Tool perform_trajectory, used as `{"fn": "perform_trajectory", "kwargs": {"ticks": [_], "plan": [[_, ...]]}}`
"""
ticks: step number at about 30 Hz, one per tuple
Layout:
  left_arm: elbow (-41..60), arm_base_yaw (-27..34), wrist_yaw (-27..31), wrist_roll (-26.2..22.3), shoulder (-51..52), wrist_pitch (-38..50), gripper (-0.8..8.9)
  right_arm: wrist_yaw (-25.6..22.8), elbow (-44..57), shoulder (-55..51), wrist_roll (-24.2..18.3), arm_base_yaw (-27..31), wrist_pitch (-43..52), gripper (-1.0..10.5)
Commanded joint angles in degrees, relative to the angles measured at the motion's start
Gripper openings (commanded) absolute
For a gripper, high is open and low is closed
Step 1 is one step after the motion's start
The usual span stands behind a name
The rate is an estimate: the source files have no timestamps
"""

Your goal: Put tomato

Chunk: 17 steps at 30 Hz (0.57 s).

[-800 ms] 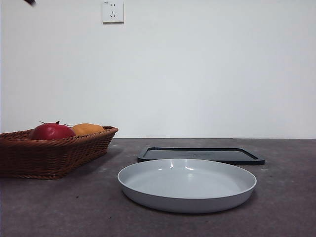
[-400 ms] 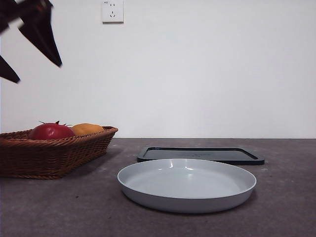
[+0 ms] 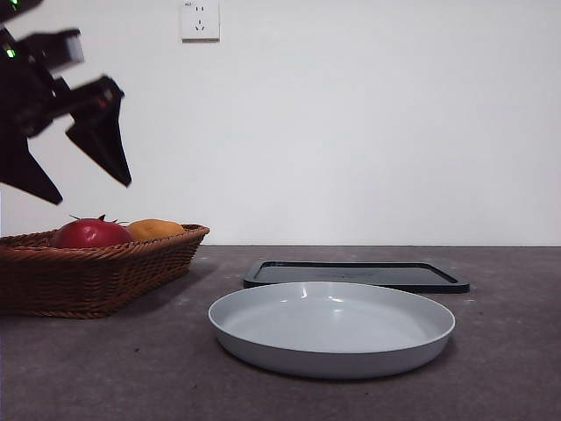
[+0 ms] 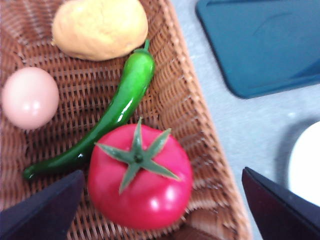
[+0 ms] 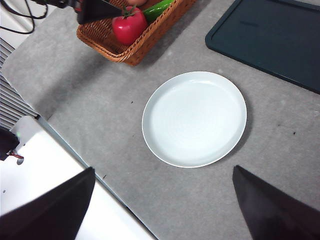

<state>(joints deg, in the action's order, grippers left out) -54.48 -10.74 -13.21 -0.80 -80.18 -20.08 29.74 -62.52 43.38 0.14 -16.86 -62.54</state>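
Note:
The glossy red tomato (image 4: 140, 177) with a green star stem lies in the brown wicker basket (image 4: 200, 120). It also shows in the front view (image 3: 90, 234) and the right wrist view (image 5: 128, 27). My left gripper (image 3: 83, 189) is open and hangs above the tomato, apart from it, its jaws spread to either side. My right gripper (image 5: 160, 210) is open and empty, high over the table near the pale plate (image 5: 194, 118).
The basket (image 3: 96, 272) also holds an orange-yellow fruit (image 4: 100, 27), a pale pink fruit (image 4: 30, 97) and a green pepper (image 4: 117, 107). A dark flat tray (image 3: 355, 274) lies behind the plate (image 3: 331, 326). The table's edge (image 5: 75, 150) is near the right arm.
My left gripper has come down from the top left corner toward the basket and now hangs just above the tomato. The other things have not moved.

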Motion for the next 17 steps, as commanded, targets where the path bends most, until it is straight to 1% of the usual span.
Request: {"fn": "perform_trajectory", "kwargs": {"ticks": [1,7,10,17], "plan": [[-1.2,-0.2,0.3,-1.6,-2.7,1.8,5.08,-0.2,-1.1,0.4,-0.6,-0.3,0.5,4.4],[-1.2,-0.2,0.4,-1.9,-6.1,3.8,5.08,-0.2,-1.0,0.4,-0.6,-0.3,0.5,4.4],[-1.2,-0.2,1.7,-2.6,-7.4,4.2,5.08,-0.2,-1.1,0.4,-0.6,-0.3,0.5,4.4],[-1.2,-0.2,1.7,-2.7,-10.0,4.8,5.08,-0.2,-1.0,0.4,-0.6,-0.3,0.5,4.4]]}}
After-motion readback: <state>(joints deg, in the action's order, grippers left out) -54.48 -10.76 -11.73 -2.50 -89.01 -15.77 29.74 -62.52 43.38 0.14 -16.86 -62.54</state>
